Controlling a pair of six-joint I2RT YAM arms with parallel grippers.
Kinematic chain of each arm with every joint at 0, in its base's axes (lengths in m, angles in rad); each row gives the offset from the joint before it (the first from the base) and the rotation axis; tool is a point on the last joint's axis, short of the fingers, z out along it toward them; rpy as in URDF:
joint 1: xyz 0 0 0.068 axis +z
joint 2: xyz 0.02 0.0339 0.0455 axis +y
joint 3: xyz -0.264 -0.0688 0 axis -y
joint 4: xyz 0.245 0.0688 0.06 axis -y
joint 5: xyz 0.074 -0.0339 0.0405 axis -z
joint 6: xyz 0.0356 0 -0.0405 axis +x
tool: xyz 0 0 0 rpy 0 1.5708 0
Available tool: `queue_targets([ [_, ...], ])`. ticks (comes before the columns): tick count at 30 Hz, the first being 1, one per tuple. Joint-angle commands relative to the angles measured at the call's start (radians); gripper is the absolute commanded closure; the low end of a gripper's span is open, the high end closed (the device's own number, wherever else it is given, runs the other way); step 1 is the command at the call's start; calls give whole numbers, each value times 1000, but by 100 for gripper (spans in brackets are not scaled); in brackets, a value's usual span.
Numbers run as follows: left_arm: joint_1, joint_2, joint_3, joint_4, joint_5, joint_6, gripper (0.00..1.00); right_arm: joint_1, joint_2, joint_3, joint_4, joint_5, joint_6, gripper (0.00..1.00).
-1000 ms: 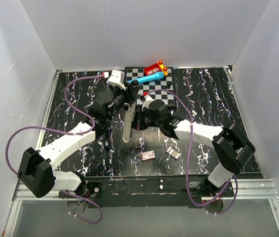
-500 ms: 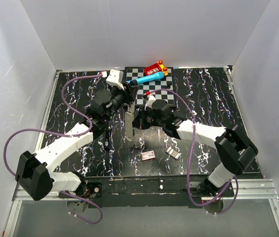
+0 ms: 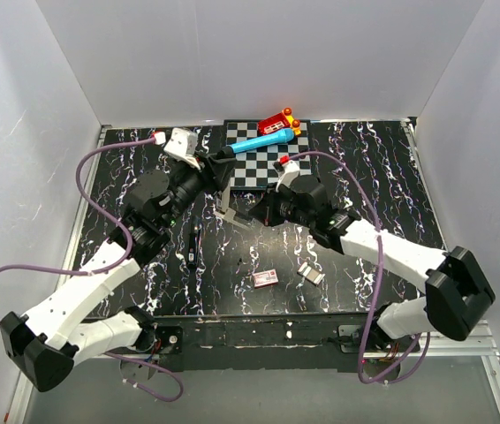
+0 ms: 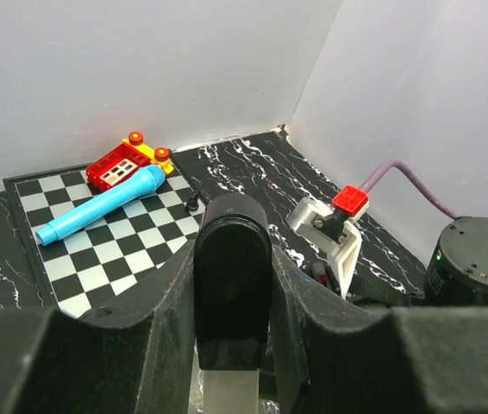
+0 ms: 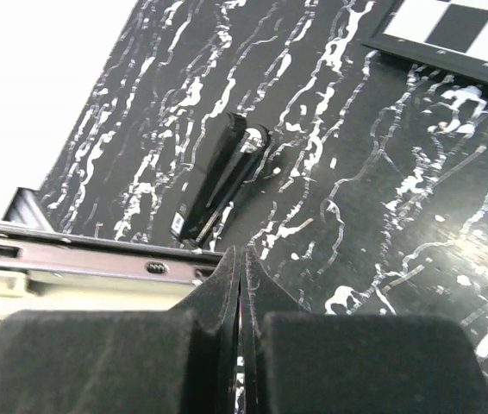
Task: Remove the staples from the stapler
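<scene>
Caught mid-task on a black marbled table. At far left, a small black stapler lying flat, well apart from both grippers. Just right of it and farther back, the left gripper, with fingers clamped on the rounded black end of the larger stapler, held up at the near edge of a checkered mat. Beneath that grip, the stapler's silvery metal part hanging open, angled down toward the table. Next to the right, the right gripper, jaws pressed fully together with nothing visible between them, tips close beside the dangling metal; impossible to tell whether touching it. On the mat behind, a blue toy microphone beside a red and yellow toy block. Toward the front edge, a small white-and-red box and, just to its right, short silvery staples lying on the table, apart from the stapler.
</scene>
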Motion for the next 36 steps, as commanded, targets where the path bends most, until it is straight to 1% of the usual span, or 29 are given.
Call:
queue_targets([
  [1,2,-85,34,-4,37,-9,100,1,-111,35,-136,148,-110,99],
  [3,2,-96,48,-44,41,-2,100,1,-160,47,-183,179,-144,99],
  [7,0,-124,57,-77,49,2,100,1,-240,67,-312,182,-170,99],
  [11,2,-148,70,-99,49,8,100,4,-309,40,-357,61,-135,99],
  [13,0,-161,73,-102,46,6,100,19,-334,15,-359,30,-108,99],
  [17,2,-179,73,-99,38,-3,100,48,-345,-28,-331,-20,-48,99],
  [21,0,-182,77,-100,31,-11,100,123,-309,-59,-271,-40,7,99],
  [26,2,-193,71,-88,14,-41,100,209,-228,-68,-167,-25,84,99],
  [30,2,-201,74,-96,8,-52,100,251,-185,-66,-99,15,129,99],
  [34,2,-207,85,-102,9,-54,100,263,-185,-50,-104,41,119,99],
  [36,0,-208,83,-133,8,-60,100,263,-182,-36,-119,46,109,99],
])
